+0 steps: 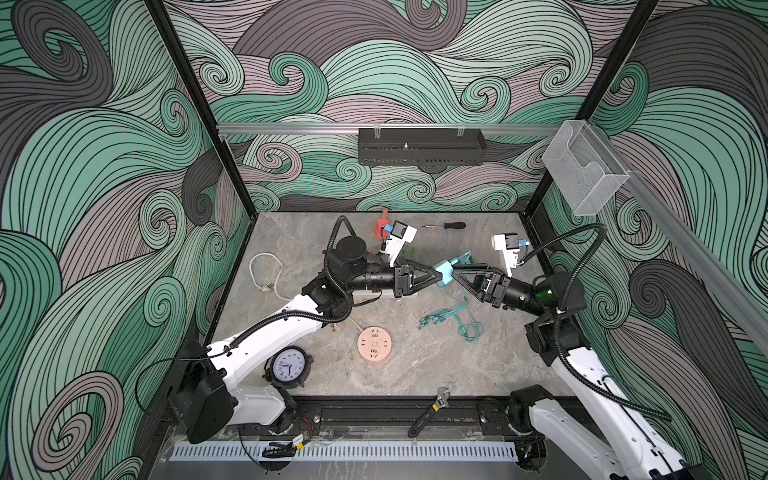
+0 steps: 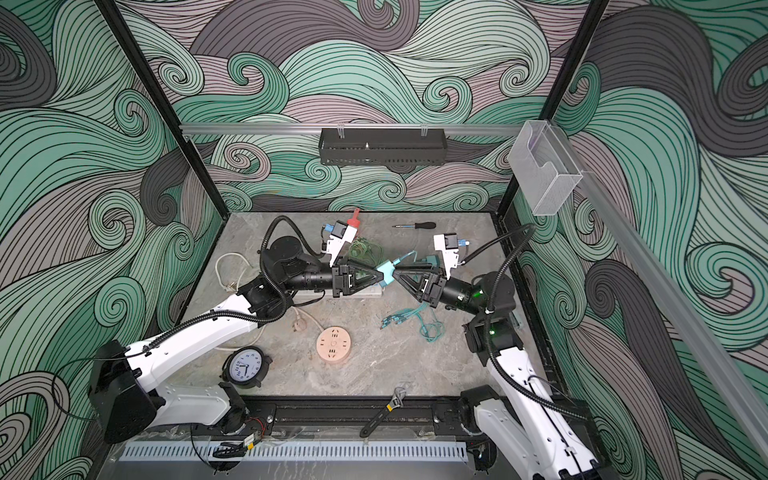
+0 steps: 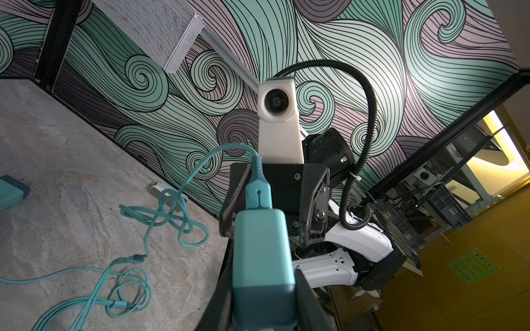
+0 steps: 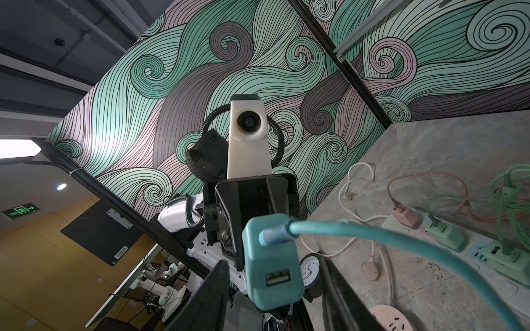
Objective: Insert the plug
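Currently up in the air over mid-table, between both arms: teal charger plug [image 1: 444,273], clear of the surface. Clamped at its darker end in left gripper [image 1: 438,278], jaws closed tight against its sides. Straddled at the cable end by right gripper [image 1: 453,273], fingers [image 4: 212,292] parted, gaps showing either side, no grip. Trailing from it down to a tangle on the table: teal cable [image 1: 459,309]. Down on the table, in right wrist view: power strip [image 4: 509,266], other plugs seated in it.
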`<action>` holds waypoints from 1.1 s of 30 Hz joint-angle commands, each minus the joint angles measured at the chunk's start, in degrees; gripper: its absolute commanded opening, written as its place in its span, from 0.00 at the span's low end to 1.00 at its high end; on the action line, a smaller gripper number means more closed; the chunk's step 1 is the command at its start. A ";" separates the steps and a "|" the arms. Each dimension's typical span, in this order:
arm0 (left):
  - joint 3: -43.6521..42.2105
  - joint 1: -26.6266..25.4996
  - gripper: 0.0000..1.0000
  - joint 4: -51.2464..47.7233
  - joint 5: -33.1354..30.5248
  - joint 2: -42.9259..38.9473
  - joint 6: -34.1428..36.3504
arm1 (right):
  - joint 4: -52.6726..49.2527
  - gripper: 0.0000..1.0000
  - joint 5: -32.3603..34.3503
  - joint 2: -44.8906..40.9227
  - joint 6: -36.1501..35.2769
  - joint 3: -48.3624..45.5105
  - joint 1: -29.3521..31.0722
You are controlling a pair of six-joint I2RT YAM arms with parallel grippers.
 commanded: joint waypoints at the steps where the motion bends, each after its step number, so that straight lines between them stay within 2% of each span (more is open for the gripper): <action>1: 2.15 0.33 0.00 4.11 2.65 0.53 -0.83 | 4.39 0.48 -2.15 -0.24 1.34 0.36 0.13; 19: 2.25 0.25 0.00 4.85 4.41 1.35 -1.62 | 4.75 0.35 -2.51 0.32 0.66 1.51 2.48; 26: 2.54 0.31 0.01 2.73 4.14 0.87 -0.84 | 3.63 0.20 -1.40 -0.65 -0.44 1.48 2.57; 28: 2.59 0.33 0.12 0.80 3.01 0.18 0.03 | 1.00 0.18 -0.76 -1.44 -2.42 1.81 2.55; 31: 2.04 0.33 0.37 -4.25 0.30 -2.09 3.14 | -5.84 0.17 -0.01 -2.86 -7.35 2.89 2.59; 33: 0.98 0.59 0.47 -8.16 -1.85 -4.21 5.50 | -11.12 0.17 0.94 -4.01 -11.48 3.93 2.59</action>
